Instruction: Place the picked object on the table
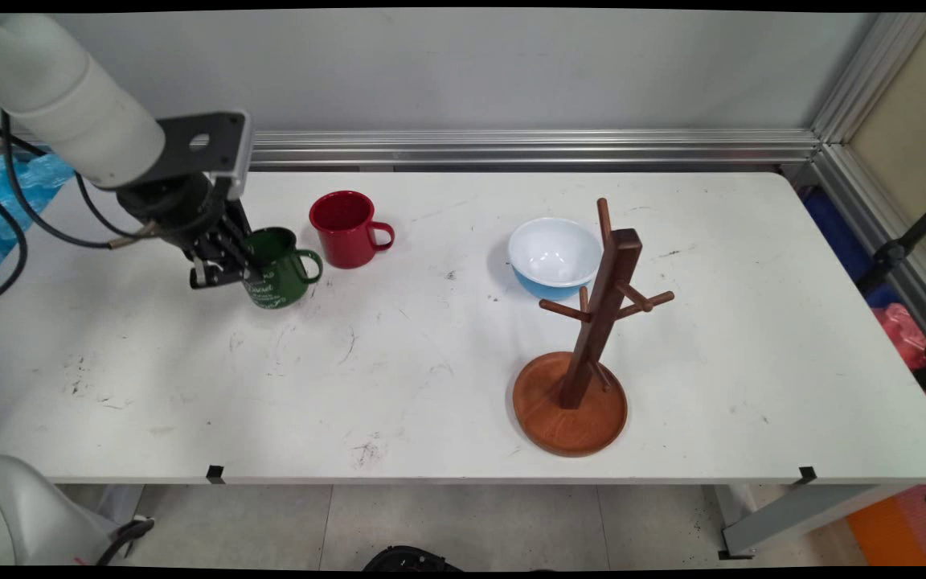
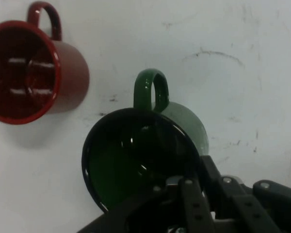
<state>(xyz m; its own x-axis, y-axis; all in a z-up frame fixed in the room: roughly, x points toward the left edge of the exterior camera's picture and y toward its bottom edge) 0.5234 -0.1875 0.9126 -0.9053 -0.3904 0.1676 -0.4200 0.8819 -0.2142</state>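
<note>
A dark green mug (image 1: 280, 273) with white lettering is held at the table's left, its handle pointing right toward the red mug (image 1: 344, 227). My gripper (image 1: 244, 261) comes down on the green mug's left rim, one finger inside and one outside the wall, shut on it. In the hand view the green mug (image 2: 136, 155) fills the centre, its handle up, and its rim runs under my gripper (image 2: 202, 187) at the bottom right. The red mug (image 2: 26, 73) lies at the upper left. I cannot tell whether the green mug's base is touching the table.
A white bowl with a blue outside (image 1: 553, 256) sits right of centre. In front of it stands a wooden mug tree (image 1: 601, 314) on a round base, its pegs bare. Black cables (image 1: 21, 225) hang at the left.
</note>
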